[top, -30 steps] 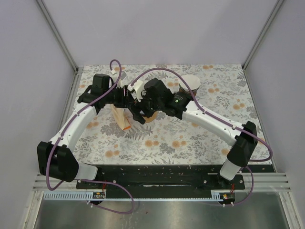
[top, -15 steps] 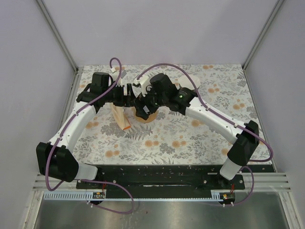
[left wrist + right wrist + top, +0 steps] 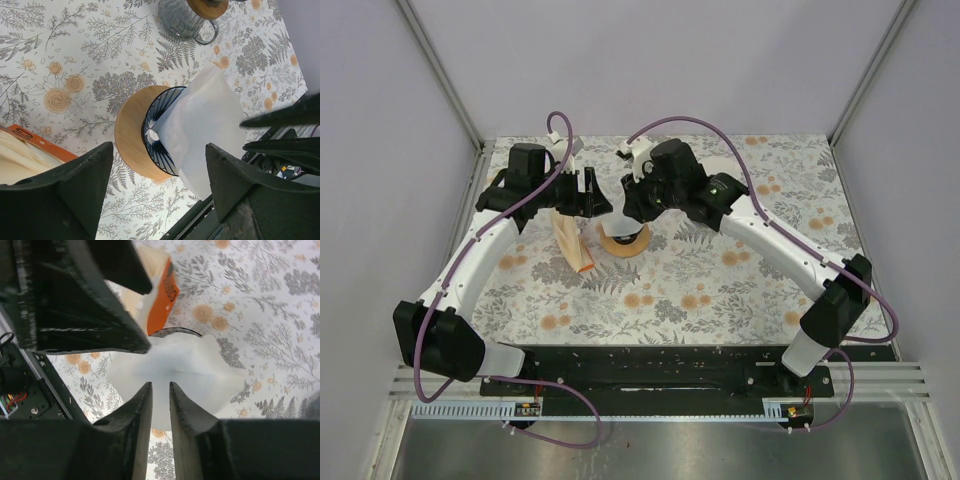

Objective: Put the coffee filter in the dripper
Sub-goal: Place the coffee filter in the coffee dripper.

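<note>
filter [image 3: 200, 125] seated in dripper [image 3: 131, 137], edge overhanging rim | packet [image 3: 575, 250] laid just beside | left gripper [image 3: 159, 152] held wide apart, empty | right gripper [image 3: 161, 387] narrowed above filter, grip not discernible

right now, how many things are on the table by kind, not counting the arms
dripper: 1
coffee filter, sitting in the dripper: 1
filter pack, orange-edged: 1
grey jug with a wooden lid: 1
total: 4
</note>
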`<state>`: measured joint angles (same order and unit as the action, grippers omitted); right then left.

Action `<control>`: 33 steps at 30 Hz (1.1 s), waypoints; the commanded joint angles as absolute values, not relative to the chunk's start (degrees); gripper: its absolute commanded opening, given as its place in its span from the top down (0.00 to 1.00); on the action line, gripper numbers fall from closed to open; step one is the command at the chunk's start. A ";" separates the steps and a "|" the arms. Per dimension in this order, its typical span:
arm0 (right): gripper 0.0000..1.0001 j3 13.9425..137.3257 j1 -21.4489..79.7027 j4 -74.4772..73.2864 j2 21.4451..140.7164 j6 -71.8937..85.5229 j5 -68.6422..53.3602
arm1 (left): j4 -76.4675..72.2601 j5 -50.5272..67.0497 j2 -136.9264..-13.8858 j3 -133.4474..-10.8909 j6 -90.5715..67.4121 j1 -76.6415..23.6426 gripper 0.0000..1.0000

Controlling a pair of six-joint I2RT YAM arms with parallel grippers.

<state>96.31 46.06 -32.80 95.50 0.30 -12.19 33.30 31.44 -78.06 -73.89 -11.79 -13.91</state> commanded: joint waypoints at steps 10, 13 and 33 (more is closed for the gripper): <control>0.41 94.31 41.57 -31.99 94.30 10.63 -1.30 | 29.97 27.33 -78.92 -73.83 -8.88 -14.59 0.40; 0.40 93.96 41.66 -31.73 96.41 10.99 -2.81 | 29.80 26.90 -79.19 -73.04 -8.44 -14.76 0.40; 0.39 90.53 41.57 -28.92 102.57 9.76 -4.31 | 28.39 22.59 -80.51 -68.12 -5.36 -14.85 0.44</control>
<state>91.00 41.63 -31.24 102.50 10.35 -3.92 31.00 25.23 -80.58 -68.97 -7.07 -14.83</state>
